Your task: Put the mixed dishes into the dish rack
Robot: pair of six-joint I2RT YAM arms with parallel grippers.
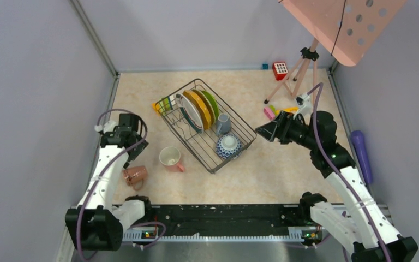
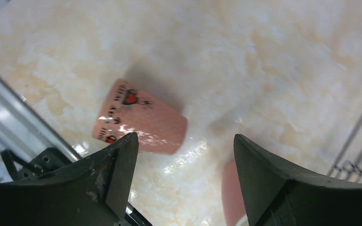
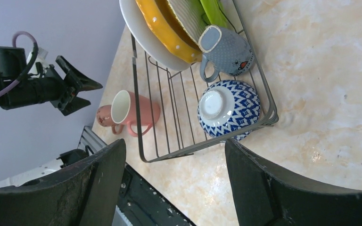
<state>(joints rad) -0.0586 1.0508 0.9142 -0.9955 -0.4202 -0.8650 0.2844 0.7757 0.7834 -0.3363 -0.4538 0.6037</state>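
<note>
Top external shows me the dish rack (image 1: 196, 143) in the middle of the bench (image 1: 283, 169). It holds the white plate (image 1: 189, 112), yellow-orange dotted plate (image 1: 201, 108) and lime green plate (image 1: 212, 103) on edge, plus the grey-blue mug (image 1: 223, 124) and blue-white patterned bowl (image 1: 229, 146). The upright pink mug (image 1: 170, 158) stands just beside the rack. The toppled pink mug (image 2: 141, 123) lies below my left claw (image 2: 185, 141). The left claw and the right claw (image 3: 175, 141) both gape apart, empty.

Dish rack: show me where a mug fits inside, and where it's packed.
Bare wire floor lies along the near-left side of the dark wire dish rack, bordered by the white plate, the blue-white patterned bowl and the near rim. Crowded: three upright plates at the far end; the grey-blue mug and bowl on the right.
</note>
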